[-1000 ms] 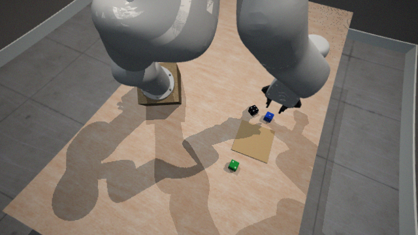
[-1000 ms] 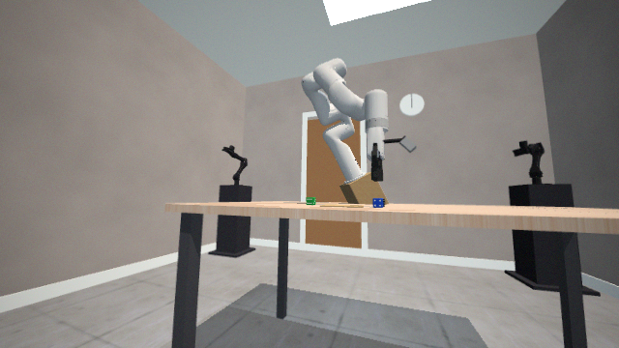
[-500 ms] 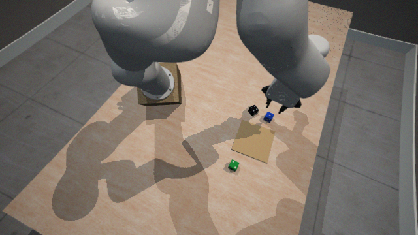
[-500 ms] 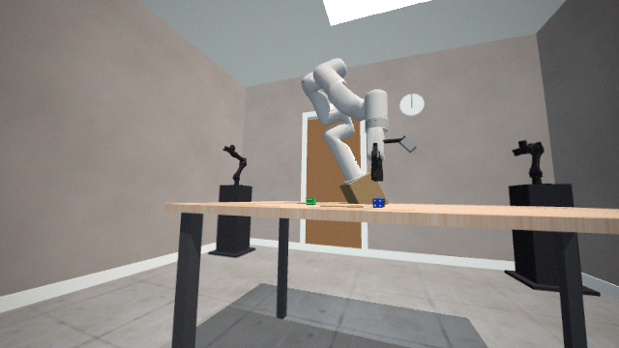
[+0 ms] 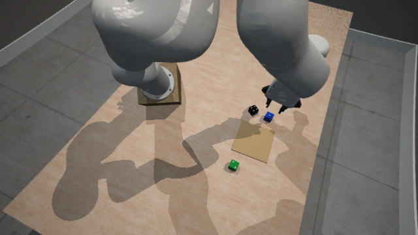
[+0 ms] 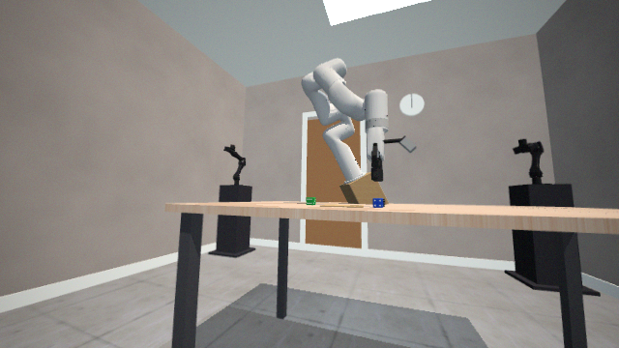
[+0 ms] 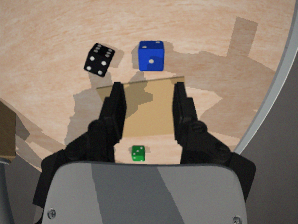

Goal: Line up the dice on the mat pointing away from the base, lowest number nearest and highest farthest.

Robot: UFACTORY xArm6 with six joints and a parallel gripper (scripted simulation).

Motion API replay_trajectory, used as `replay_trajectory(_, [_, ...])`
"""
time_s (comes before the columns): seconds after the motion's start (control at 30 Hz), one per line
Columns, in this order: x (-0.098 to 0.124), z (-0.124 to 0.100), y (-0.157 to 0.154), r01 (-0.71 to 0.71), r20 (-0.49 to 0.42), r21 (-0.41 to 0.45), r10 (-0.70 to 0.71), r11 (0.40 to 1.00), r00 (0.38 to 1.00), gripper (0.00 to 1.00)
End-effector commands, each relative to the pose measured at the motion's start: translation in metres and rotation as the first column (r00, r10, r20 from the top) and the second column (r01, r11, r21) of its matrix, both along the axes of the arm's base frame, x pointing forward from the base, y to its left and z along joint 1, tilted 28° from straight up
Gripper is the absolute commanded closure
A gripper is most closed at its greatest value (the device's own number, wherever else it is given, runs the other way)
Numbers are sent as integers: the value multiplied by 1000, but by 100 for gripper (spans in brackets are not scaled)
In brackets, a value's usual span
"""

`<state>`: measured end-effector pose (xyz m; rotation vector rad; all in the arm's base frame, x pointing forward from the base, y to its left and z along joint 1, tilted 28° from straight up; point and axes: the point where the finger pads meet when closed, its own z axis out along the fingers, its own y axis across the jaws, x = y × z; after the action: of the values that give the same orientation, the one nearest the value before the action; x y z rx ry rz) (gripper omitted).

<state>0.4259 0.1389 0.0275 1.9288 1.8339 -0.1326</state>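
The tan mat lies flat on the wooden table. A black die and a blue die sit on the bare table just beyond the mat's far edge, close together but apart. A green die sits on the table off the mat's near left corner. My gripper hangs well above the blue die, half open with nothing between the fingers. In the wrist view the fingers frame the mat, with the black die and the blue die ahead and the green die behind.
The arm's base stands on a wooden block at the table's back. The table's right edge is close to the dice. The side view shows the gripper high above the blue die.
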Motion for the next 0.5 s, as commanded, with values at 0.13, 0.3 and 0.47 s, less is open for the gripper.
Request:
replay_trajectory(0.13, [1, 0, 0, -1, 3, 2, 1, 1000, 1000, 53])
replay_trajectory(0.3, [2, -4, -1, -1, 3, 2, 1, 1000, 1000, 53])
replay_trajectory(0.47, [4, -9, -3, -1, 3, 2, 1, 1000, 1000, 53])
